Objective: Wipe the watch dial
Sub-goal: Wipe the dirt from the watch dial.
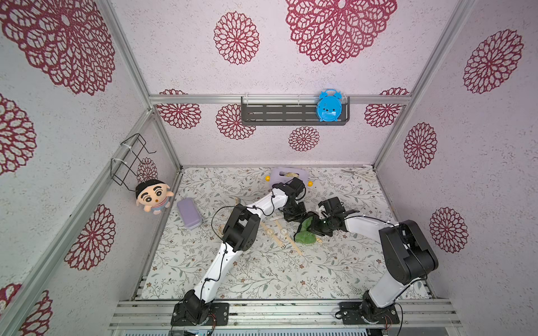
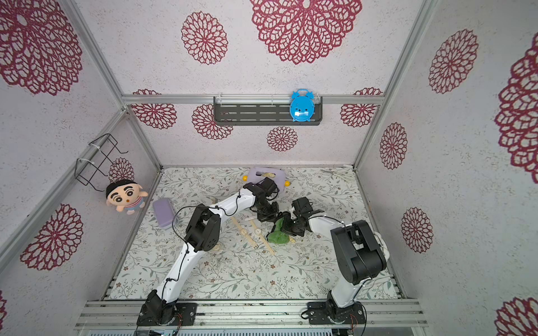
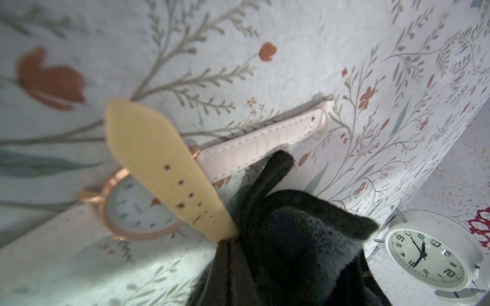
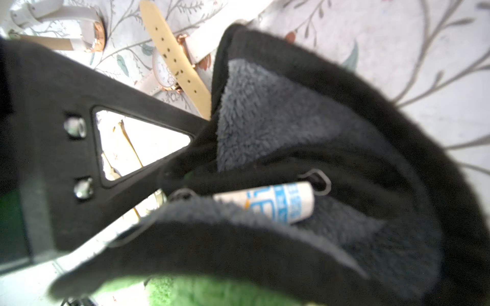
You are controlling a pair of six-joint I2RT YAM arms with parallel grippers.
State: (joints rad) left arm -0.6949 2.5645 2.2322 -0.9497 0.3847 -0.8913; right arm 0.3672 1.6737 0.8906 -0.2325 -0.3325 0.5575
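Middle of the floral mat (image 1: pixel 262 276): your right gripper (image 1: pixel 313 227) is clamped on the green cloth (image 1: pixel 304 236). Your left gripper (image 1: pixel 293 217) has its jaws together. The rose-gold watch (image 3: pixel 138 209) lies beside the cloth, with a tan strap (image 3: pixel 159 159) crossing its dial.

Both top views look from high above the near edge of the desk (image 1: pixel 262 276), steeply down and toward the back wall, far enough off to take in the whole surface, the side walls and the shelf (image 1: pixel 279 115); they share nearly the same scene, shifted sideways. The left wrist view sits close over the desk, facing a rose-gold watch (image 3: pixel 132 212) crossed by a beige strap (image 3: pixel 148 148), with a white alarm clock (image 3: pixel 427 254) also in frame. The right wrist view is closer still, largely filled by blurred fleecy cloth (image 4: pixel 291 119), and shares that watch (image 4: pixel 163 70) and strap (image 4: pixel 175 61) with the left one.
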